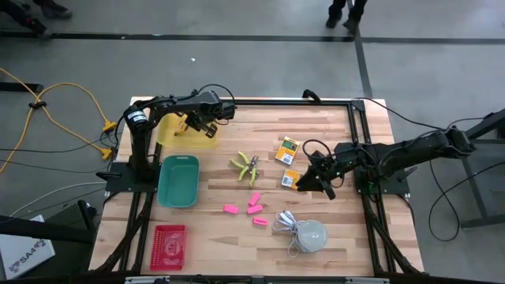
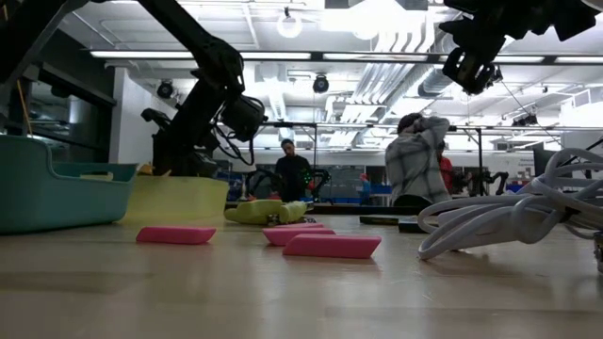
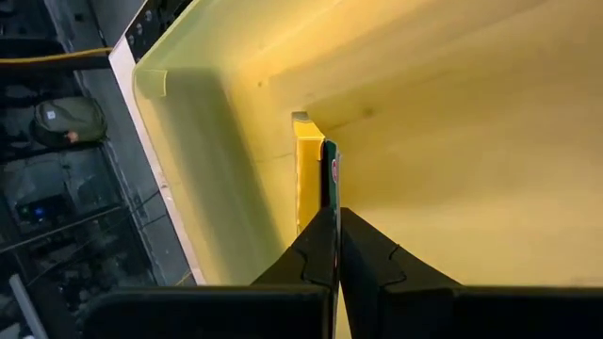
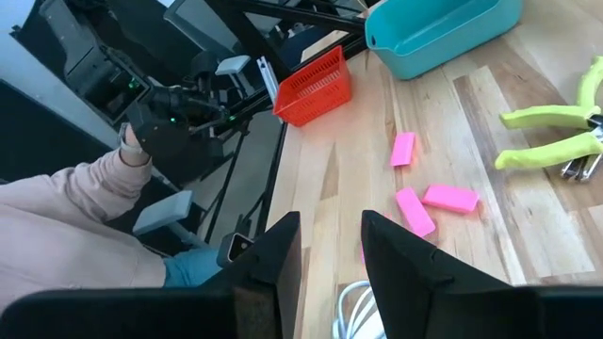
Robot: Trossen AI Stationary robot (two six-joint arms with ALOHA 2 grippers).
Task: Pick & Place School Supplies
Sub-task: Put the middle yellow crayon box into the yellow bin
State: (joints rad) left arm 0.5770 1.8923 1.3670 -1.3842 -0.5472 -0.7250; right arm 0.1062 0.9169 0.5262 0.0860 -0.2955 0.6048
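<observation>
Yellow-and-green box (image 3: 314, 179) being held edge-on by L gripper (image 3: 336, 247), fingers clamped on it, hanging over yellow bin (image 1: 175, 132) at table's far-left, R gripper (image 1: 322, 180) hovering w/ fingers apart beside two more boxes (image 1: 289, 150), green-handled tool (image 1: 246, 166) & pink erasers (image 1: 254, 208) lying mid-table.

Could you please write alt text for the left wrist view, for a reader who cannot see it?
The left gripper is shut on a thin yellow-and-green box, holding it on edge inside a yellow bin. Past the bin's rim lies dark floor.
</observation>
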